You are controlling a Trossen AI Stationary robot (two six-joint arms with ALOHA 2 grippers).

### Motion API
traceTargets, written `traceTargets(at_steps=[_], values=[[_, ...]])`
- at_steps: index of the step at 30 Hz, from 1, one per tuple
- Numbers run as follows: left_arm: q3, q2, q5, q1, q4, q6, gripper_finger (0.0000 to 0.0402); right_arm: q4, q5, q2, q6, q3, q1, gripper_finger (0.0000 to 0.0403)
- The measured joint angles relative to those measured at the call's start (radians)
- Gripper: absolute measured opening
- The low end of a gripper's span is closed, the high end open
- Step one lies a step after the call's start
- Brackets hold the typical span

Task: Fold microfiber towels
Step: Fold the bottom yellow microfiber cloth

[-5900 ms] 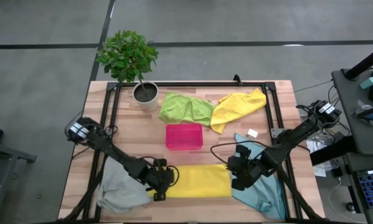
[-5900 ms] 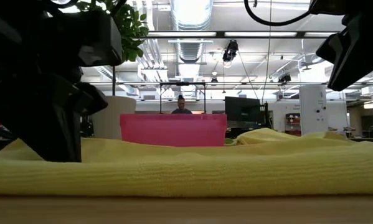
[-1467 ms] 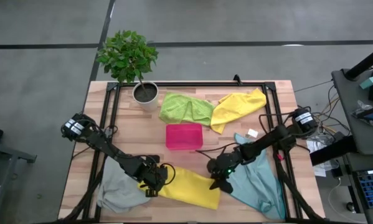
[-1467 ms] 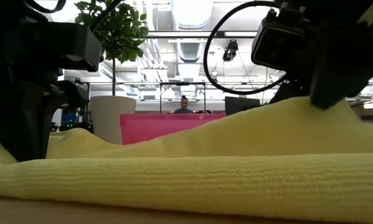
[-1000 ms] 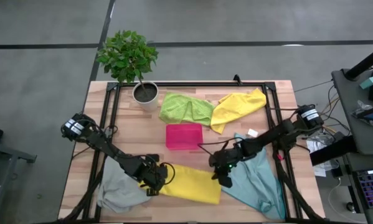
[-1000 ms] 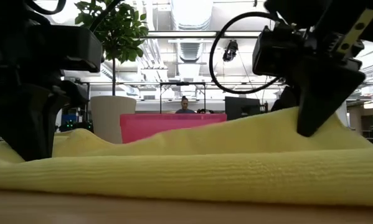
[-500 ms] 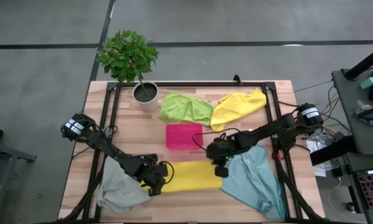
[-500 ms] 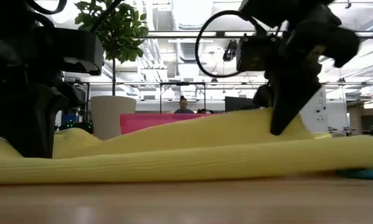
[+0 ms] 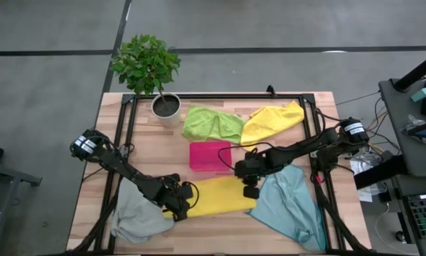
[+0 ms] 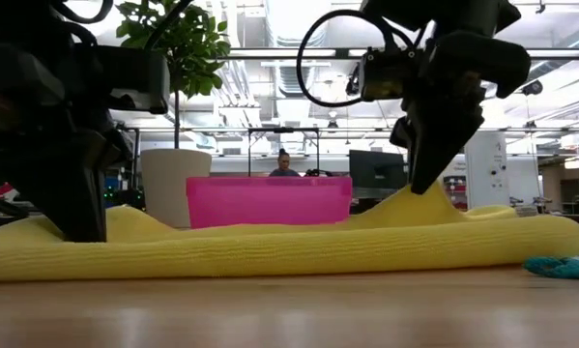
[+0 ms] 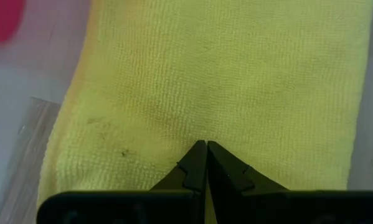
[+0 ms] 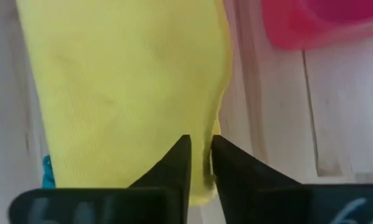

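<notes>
Yellow towel (image 9: pixel 214 195) lies at the table's near edge, just in front of the pink tray (image 9: pixel 210 155), part folded. My left gripper (image 9: pixel 179 207) is clamped on its left end; my right gripper (image 9: pixel 249 190) has jaws narrow around the right edge. Next I'd say: close right on the edge, then flatten the fold.

Folded towel (image 9: pixel 216 197) at table's (image 9: pixel 319 107) near edge, tray (image 9: pixel 210 156) just behind it, potted plant (image 9: pixel 156 75) at far left corner
</notes>
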Motion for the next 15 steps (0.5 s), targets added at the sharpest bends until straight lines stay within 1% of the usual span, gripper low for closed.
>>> traceTargets(at_steps=[5,8,12,15], values=[[0.000,-0.007,0.000,0.000,-0.001,0.001,0.0000,-0.068,0.000,0.000,-0.001,0.037,0.000,0.0084],[0.000,-0.027,0.000,0.000,-0.003,0.010,0.0000,-0.078,0.000,0.000,0.000,0.044,0.005,0.0092],[0.000,-0.069,0.000,0.000,-0.004,0.037,0.0000,-0.077,0.004,0.000,0.002,0.045,0.024,0.0088],[0.000,-0.100,-0.002,0.000,-0.013,0.054,0.0000,-0.092,0.046,0.000,0.027,0.043,0.041,0.0076]])
